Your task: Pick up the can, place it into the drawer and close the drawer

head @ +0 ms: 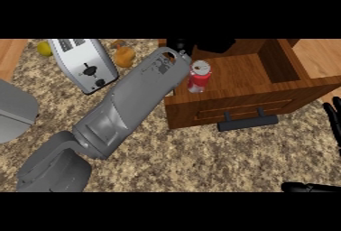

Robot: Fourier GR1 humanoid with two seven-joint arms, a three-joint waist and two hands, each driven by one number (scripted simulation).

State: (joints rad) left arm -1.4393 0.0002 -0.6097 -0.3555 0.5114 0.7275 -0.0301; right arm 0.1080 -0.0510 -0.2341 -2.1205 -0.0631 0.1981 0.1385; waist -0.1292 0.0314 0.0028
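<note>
A red can (198, 76) with a white top stands upright on the floor of the open wooden drawer (240, 67), near its left wall. My left forearm crosses the counter from the lower left, and my left hand (180, 46) shows black just beyond the can at the drawer's back left, partly cut off by the view's top. Its fingers look spread and do not hold the can. The drawer's front carries a black handle (248, 122). My right hand (331, 119) rests open at the right edge, fingers up.
A silver toaster (83, 63) stands at the back left with a yellow lemon (44, 48) to its left and an orange-brown fruit (123, 55) to its right. A grey rounded object (13, 113) sits at the left edge. Speckled countertop lies in front of the drawer.
</note>
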